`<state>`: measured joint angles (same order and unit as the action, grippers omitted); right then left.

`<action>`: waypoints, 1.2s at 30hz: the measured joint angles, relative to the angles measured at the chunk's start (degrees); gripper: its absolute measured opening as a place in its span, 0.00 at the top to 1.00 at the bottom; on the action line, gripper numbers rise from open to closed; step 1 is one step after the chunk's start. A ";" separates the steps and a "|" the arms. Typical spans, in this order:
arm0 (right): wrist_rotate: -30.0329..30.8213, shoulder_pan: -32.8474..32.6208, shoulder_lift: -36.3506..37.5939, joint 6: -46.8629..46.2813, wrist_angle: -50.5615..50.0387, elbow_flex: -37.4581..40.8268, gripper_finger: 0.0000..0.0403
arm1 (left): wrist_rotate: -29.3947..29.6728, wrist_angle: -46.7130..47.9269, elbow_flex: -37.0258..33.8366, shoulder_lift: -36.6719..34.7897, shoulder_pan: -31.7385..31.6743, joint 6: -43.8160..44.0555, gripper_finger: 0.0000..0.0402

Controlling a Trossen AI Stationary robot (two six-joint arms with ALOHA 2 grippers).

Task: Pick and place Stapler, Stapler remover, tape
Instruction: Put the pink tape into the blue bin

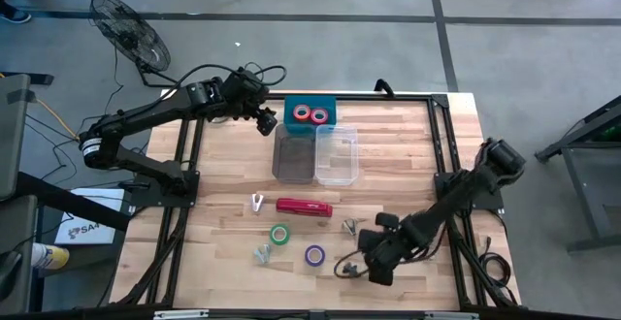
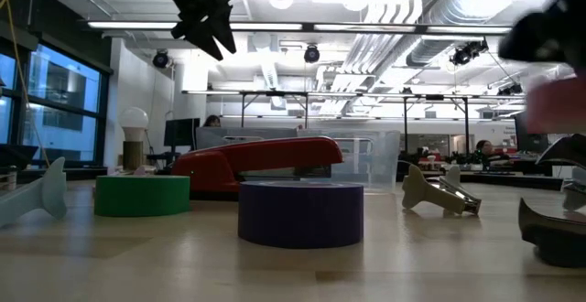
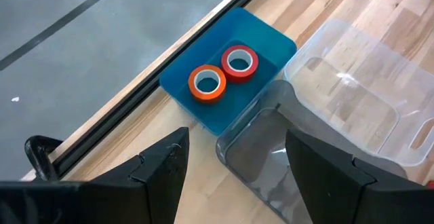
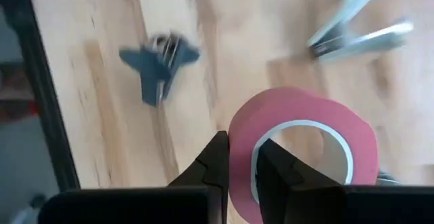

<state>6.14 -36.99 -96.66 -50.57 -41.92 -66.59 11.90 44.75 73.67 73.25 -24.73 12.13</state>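
My right gripper [image 4: 240,157] is shut on a pink tape roll [image 4: 319,149] above the table's near right part, and it shows blurred in the low view [image 2: 549,37]. My left gripper [image 3: 234,159] hangs open and empty above the far left, beside a blue bin [image 3: 268,44] that holds a red roll [image 3: 239,62] and an orange roll [image 3: 207,83]. The red stapler [image 1: 304,207] lies flat at mid-table. A green roll [image 1: 279,234] and a purple roll [image 1: 314,255] lie flat nearer the front edge. My right gripper pinches the pink roll's ring wall [image 4: 243,139], one finger [image 4: 274,173] inside the pale core and one finger [image 4: 215,163] outside. The roll [image 2: 560,105] is lifted clear of the table.
A smoky bin [image 1: 294,153] and a clear bin [image 1: 337,153] stand side by side near the blue bin [image 1: 310,112]. Staple removers lie loose: one by the stapler [image 1: 257,202], one near the green roll [image 1: 262,254], a silver one [image 4: 359,20] and a dark one [image 4: 157,64] under my right gripper.
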 joint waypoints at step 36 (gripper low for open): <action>-13.98 48.82 24.74 44.74 37.89 -0.11 0.92 | -21.86 -37.80 0.00 0.61 -0.02 -14.14 0.40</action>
<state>-7.84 11.83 -71.92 -5.83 -4.03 -66.70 -9.96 6.94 73.67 73.86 -24.75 -2.01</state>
